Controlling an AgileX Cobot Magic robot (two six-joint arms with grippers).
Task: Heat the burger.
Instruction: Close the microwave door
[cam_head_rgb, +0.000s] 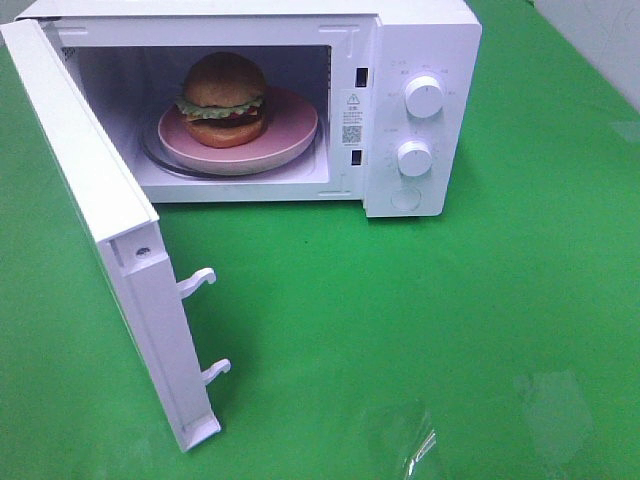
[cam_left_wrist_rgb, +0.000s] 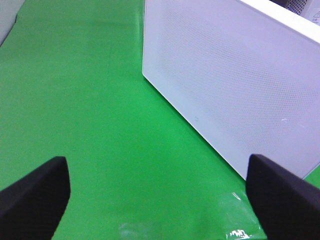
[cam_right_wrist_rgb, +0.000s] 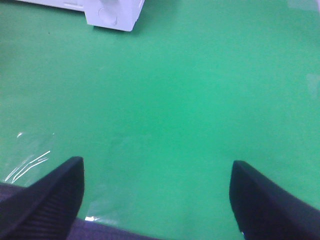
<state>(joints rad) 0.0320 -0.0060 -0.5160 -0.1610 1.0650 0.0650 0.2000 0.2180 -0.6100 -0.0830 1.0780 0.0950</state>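
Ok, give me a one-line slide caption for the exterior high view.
Burger on pink plate inside the white microwave, door swung wide open.

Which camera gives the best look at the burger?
The exterior high view: the burger sits in full sight on the pink plate inside the open microwave. Neither wrist view shows it.

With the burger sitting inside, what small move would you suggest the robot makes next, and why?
Probably bring the left gripper up to the outer face of the door and start pushing it shut: the burger already sits on the pink plate inside the microwave, and the door stands wide open.
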